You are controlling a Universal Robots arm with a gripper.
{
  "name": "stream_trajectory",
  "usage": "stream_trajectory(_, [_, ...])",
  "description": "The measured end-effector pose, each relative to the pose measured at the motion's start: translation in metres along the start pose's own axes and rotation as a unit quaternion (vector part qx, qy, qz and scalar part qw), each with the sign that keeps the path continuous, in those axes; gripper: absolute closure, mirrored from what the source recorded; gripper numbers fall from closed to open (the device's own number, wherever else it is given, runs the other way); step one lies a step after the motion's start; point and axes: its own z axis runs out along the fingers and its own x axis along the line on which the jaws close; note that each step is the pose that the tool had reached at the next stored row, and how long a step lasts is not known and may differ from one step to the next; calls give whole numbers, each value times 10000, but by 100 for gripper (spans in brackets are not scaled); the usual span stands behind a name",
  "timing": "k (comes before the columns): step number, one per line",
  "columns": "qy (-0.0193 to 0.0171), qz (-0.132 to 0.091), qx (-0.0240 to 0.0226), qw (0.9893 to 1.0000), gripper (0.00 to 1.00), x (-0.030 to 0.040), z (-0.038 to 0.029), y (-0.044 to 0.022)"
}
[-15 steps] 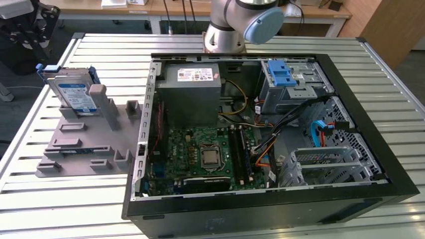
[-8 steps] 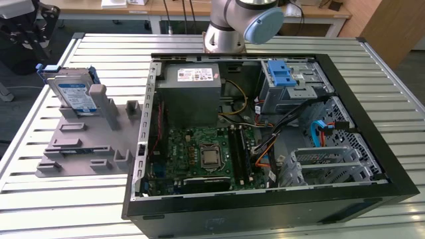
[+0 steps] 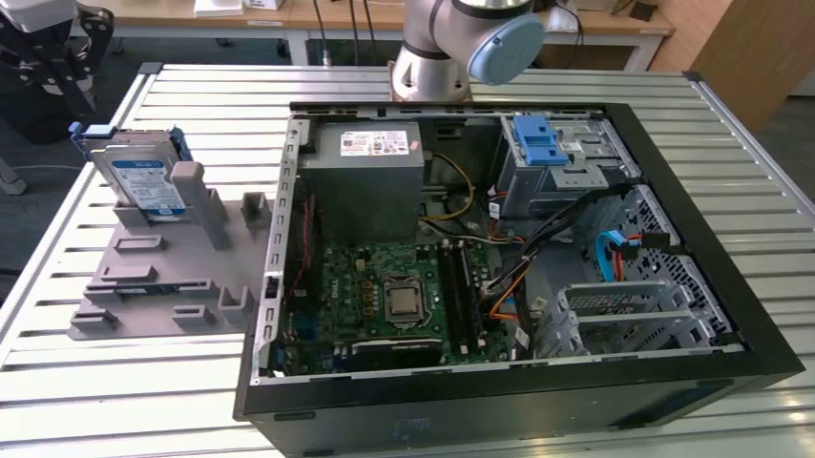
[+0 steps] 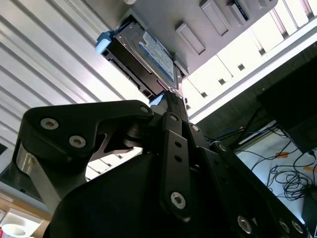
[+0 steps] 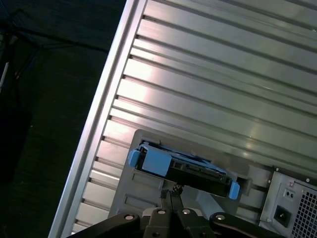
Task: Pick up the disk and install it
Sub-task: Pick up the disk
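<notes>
**Disk (image 3: 140, 176) on holder beside open case; gripper (image 5: 170, 191) closed and empty**

Item: disk, a flat silver-grey drive with a blue-and-white label and a blue rail frame (image 5: 156, 161) along its edges. It stands on edge, leaning, in a slot of a grey moulded holder (image 3: 153, 277). The holder lies flat on the slatted metal table (image 3: 128, 401), at the exterior view's left of the computer case (image 3: 713, 286). The disk is outside the case and apart from it.

Gripper: black, with linked fingers. In both wrist views the fingers are drawn together with nothing between them. In the second wrist view the gripper (image 4: 171, 99) points toward the disk (image 4: 148, 54) near a blue corner of its rail. In the first wrist view the tips sit just by the disk's long edge (image 5: 183, 166). Whether they touch it cannot be told.

Arm: the base column (image 3: 440, 48), with a blue joint cap, stands on the table behind the case in the exterior view.

Case: black tower lying on its side with the side panel off. Inside it:
- a green motherboard (image 3: 382, 296)
- a large grey metal box with a white sticker (image 3: 369, 181)
- a metal drive cage carrying a bright-blue plastic latch (image 3: 541, 143)
- loose blue, orange and black cables (image 3: 612, 253)
</notes>
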Motion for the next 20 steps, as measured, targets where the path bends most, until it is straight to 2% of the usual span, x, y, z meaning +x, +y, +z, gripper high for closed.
stream_trajectory(13, [2,-36,0,10000,89,0,0,0])
stream_trajectory(20, [8,-195,-2,9998,89,0,0,0])
